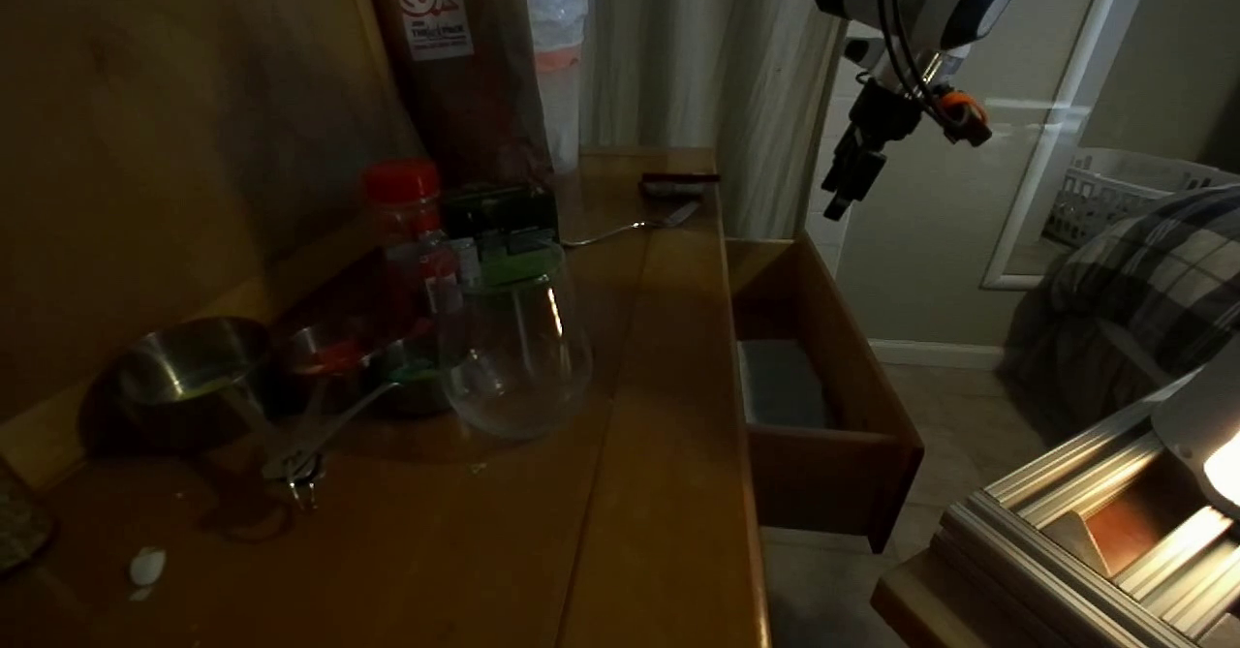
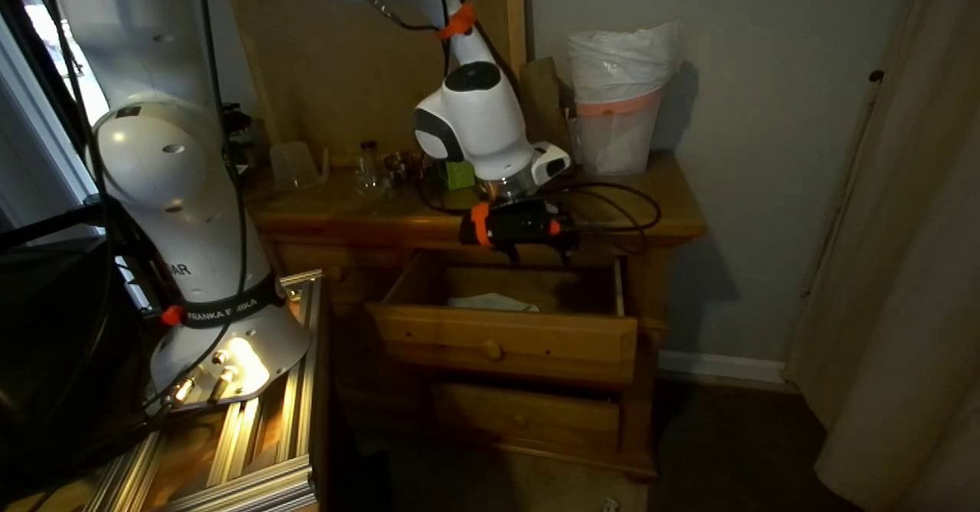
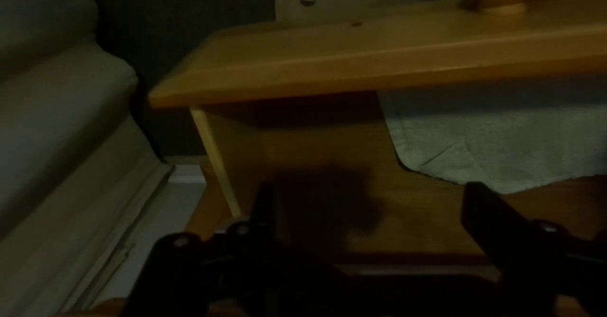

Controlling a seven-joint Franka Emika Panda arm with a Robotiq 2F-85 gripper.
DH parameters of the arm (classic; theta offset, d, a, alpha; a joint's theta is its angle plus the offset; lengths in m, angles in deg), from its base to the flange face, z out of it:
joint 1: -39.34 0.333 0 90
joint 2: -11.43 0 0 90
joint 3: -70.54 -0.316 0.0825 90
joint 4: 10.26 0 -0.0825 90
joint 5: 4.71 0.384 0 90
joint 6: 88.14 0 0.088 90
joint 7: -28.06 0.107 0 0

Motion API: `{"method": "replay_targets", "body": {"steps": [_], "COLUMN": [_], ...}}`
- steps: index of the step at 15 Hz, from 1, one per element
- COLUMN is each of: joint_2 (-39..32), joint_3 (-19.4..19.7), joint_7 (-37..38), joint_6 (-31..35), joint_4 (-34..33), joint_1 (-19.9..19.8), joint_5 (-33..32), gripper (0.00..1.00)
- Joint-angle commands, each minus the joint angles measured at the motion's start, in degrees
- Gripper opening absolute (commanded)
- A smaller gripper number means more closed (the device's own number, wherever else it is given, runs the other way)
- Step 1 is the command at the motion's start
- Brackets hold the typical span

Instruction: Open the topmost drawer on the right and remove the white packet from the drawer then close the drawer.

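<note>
The top right wooden drawer [image 2: 505, 341] is pulled out, with its round knob on the front; it also shows in an exterior view [image 1: 857, 357] and in the wrist view [image 3: 332, 66]. A flat whitish packet, cloth-like in look, lies on the drawer's floor in both exterior views [image 1: 785, 382] [image 2: 490, 301] and at the right of the wrist view [image 3: 502, 137], partly hidden under the front board's edge there. My gripper [image 1: 841, 204] is open and empty above the drawer, apart from the packet. In the wrist view its two fingers [image 3: 370, 194] are wide apart, the packet ahead of the right finger.
The dresser top [image 1: 668, 416] carries a stemless glass [image 1: 518, 367], metal measuring cups [image 1: 194, 367], a fork [image 1: 630, 229], a paper bag [image 1: 465, 77] and a lined bin [image 2: 620, 106]. A lower drawer [image 2: 528, 412] stands slightly open. A curtain [image 3: 61, 132] hangs at the side.
</note>
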Motion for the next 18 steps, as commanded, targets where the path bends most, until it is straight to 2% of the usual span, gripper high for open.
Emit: {"method": "replay_targets", "body": {"steps": [1, 7, 13, 18], "joint_2": [-4.8, -8.4, -9.3, -8.9], "joint_3": [2.8, 5.8, 8.5, 7.9], "joint_7": [0.8, -1.0, 1.4, -0.6], "joint_6": [-0.6, -8.0, -12.4, -11.5], "joint_4": [-2.8, -5.1, -5.7, -6.6], "joint_1": [-1.7, -3.3, -2.3, -2.9], "joint_5": [-3.6, -8.7, -14.8, -12.4], "gripper": [1.00, 1.00, 1.00, 1.00]}}
